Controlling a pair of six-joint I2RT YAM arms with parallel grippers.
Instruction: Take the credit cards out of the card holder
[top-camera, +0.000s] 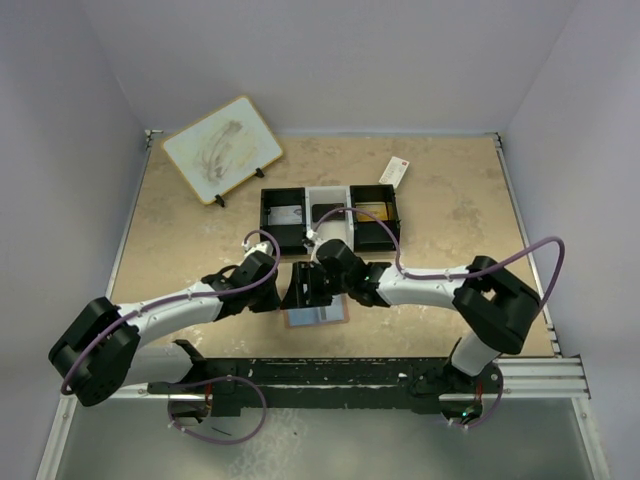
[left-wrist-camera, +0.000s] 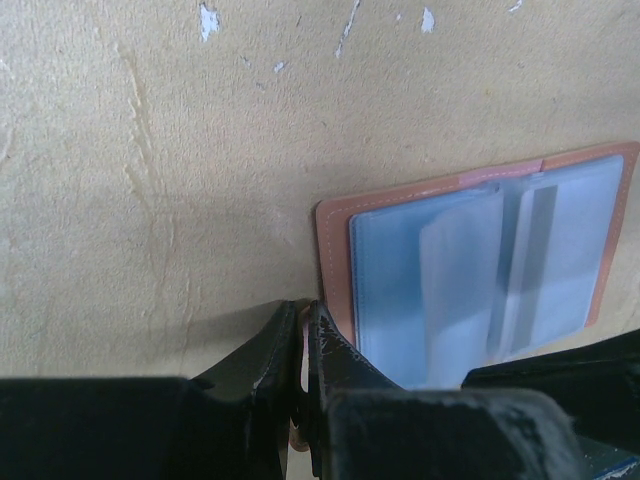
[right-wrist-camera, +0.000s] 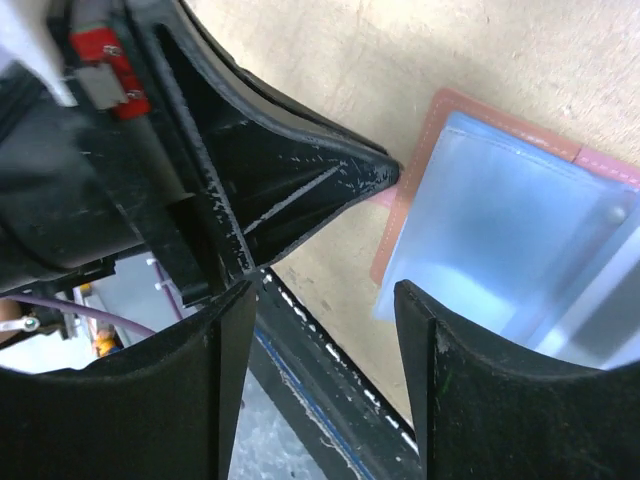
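Two hands at open card holder (left-wrist-camera: 480, 260): left hand (left-wrist-camera: 303, 315) clamps its edge; right hand (right-wrist-camera: 320, 300), spread, must enter a pocket (left-wrist-camera: 440, 290).

The card holder (top-camera: 318, 316) lies on the table (top-camera: 450, 225), in front of the tray (top-camera: 281, 190).

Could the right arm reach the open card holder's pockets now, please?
Probably yes: the right claw is open beside the card holder, whose clear pockets face up; the left claw holds only the tab at its edge.
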